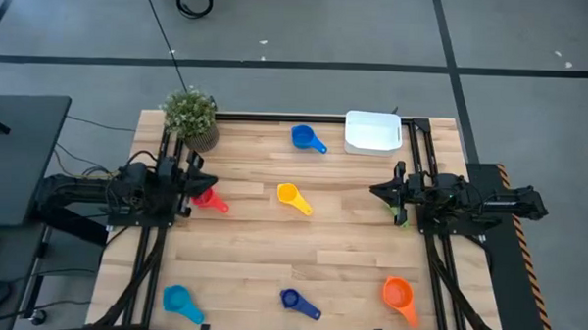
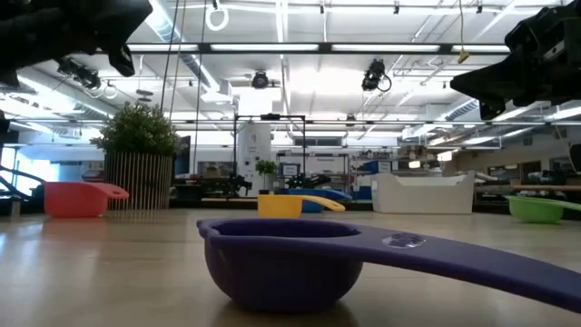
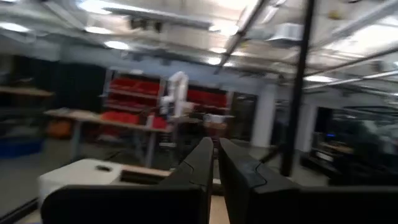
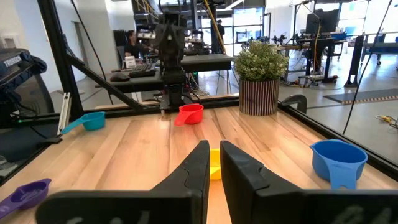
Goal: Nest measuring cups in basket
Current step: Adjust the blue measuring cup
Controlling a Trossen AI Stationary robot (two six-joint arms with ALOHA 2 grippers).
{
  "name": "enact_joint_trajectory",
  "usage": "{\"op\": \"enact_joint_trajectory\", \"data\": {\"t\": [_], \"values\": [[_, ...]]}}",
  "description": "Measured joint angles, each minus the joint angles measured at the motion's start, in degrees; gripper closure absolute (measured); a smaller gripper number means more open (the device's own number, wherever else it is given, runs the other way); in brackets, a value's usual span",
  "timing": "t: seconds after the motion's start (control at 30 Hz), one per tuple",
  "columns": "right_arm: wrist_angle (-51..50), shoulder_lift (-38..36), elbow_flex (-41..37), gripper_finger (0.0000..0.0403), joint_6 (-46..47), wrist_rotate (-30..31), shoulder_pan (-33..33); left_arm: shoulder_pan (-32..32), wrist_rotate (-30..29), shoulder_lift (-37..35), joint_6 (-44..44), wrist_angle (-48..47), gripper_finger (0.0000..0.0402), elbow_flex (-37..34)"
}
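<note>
Closest to the low camera sits the dark blue cup (image 2: 281, 263) on the bench (image 1: 350, 236). Nothing looks nested yet: the white basket (image 1: 374, 132) at the far edge appears empty, with blue (image 1: 305, 138), yellow (image 1: 291, 195), red (image 1: 209, 197), light blue (image 1: 179, 300) and orange (image 1: 397, 293) cups scattered well apart. Left gripper (image 1: 197, 185) moves at its side and right gripper (image 1: 379, 192) waits at the other, fingers nearly closed, holding nothing.
</note>
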Motion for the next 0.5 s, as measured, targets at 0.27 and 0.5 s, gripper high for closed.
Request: {"op": "enact_joint_trajectory", "data": {"t": [0.27,0.5], "values": [[-0.02,0.00,0.01,0.0357,0.02,-0.01,0.00,0.02,-7.57,10.16,-1.48,-32.79,0.0396,23.19],[0.00,0.00,0.01,0.0357,0.00,-0.01,-0.01,0.02,-9.29,24.78,-6.19,-48.77,0.0399,42.04]]}}
